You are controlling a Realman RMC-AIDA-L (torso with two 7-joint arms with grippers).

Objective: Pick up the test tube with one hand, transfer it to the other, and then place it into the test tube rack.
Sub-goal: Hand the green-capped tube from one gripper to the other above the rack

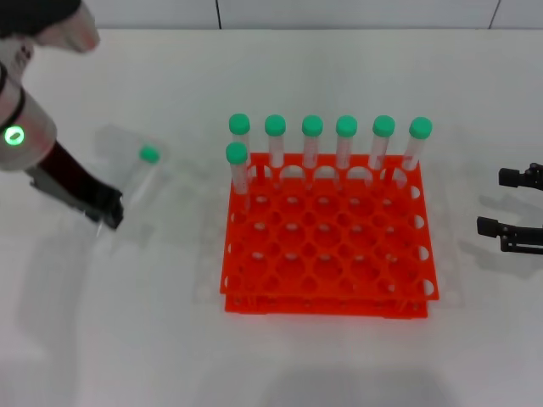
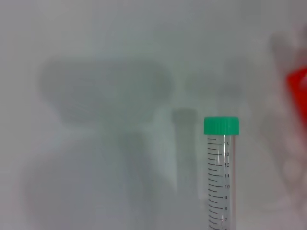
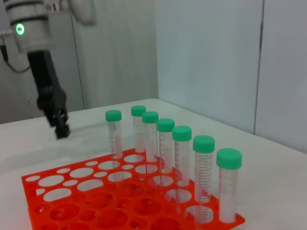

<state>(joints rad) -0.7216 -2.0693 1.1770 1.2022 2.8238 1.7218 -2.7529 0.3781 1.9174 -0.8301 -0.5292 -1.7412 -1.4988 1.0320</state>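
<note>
The test tube (image 1: 136,182), clear with a green cap (image 1: 149,154), slants over the table left of the test tube rack (image 1: 331,298). My left gripper (image 1: 107,209) is at its lower end and seems shut on it. In the left wrist view the tube (image 2: 220,182) stands apart from its shadow, so it is off the table. My right gripper (image 1: 509,203) is open and empty, low at the right of the rack. The orange-red rack also shows in the right wrist view (image 3: 53,201), with my left gripper (image 3: 61,128) beyond it; the tube cannot be made out there.
Several green-capped tubes (image 1: 311,140) stand upright in the rack's back row, and one more (image 1: 237,165) stands in the second row at its left. They also show in the right wrist view (image 3: 165,143). A wall lies beyond the table's far edge.
</note>
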